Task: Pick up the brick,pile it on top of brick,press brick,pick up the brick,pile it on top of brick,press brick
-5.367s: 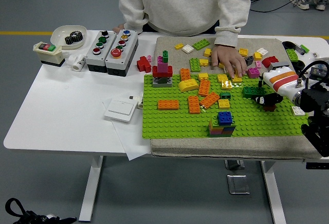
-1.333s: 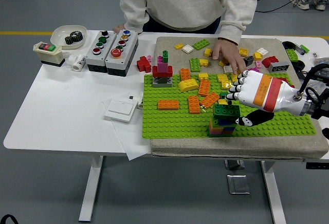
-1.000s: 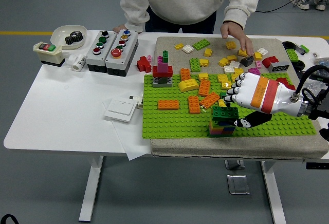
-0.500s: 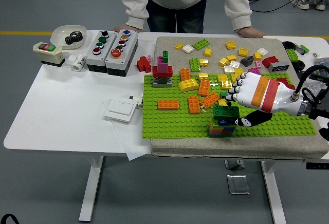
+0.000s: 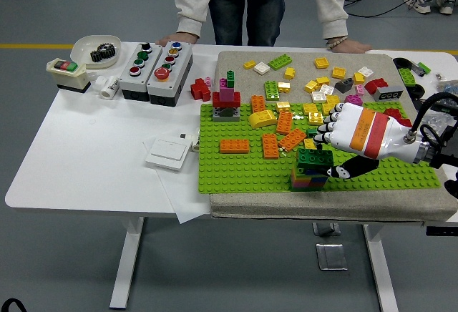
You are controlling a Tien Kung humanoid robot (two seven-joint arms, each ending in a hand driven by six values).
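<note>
Robot hand (image 5: 330,153), the right one, white w/ an orange band: fingers curled down over the dark green brick (image 5: 315,157), fingertips at its far edge and top, thumb (image 5: 343,170) at the near right side, so it's closed on that brick. Wrist and forearm run off to the right edge, roughly level, palm facing down-left. Left arm not in view.

Green brick sits on top of the multicolour stack (image 5: 308,179) (blue, then yellow/orange/pink/green layers), which stands on the lime baseplate (image 5: 236,172) near its front edge. No readable print on the bricks or the hand at this res.

Left of the hand: loose orange bricks (image 5: 285,122), a curved yellow piece (image 5: 262,118), small yellow ones. Further left on the plate, a flat orange brick (image 5: 234,145) and a red/pink/green tower (image 5: 226,100). Baseplate lies on a grey mat (image 5: 236,62) w/ more loose bricks scattered at the back.

Left side of the white worktop (image 5: 79,147): white wall switch (image 5: 169,152) on a paper sheet, two grey button boxes (image 5: 156,63) w/ coloured buttons (labels too small to read), a small red/green switch box (image 5: 66,71), a bowl (image 5: 95,49) holding a black gear.

Person at the far side: both hands (image 5: 348,45) rest flat on the worktop's back edge, touching no bricks.
</note>
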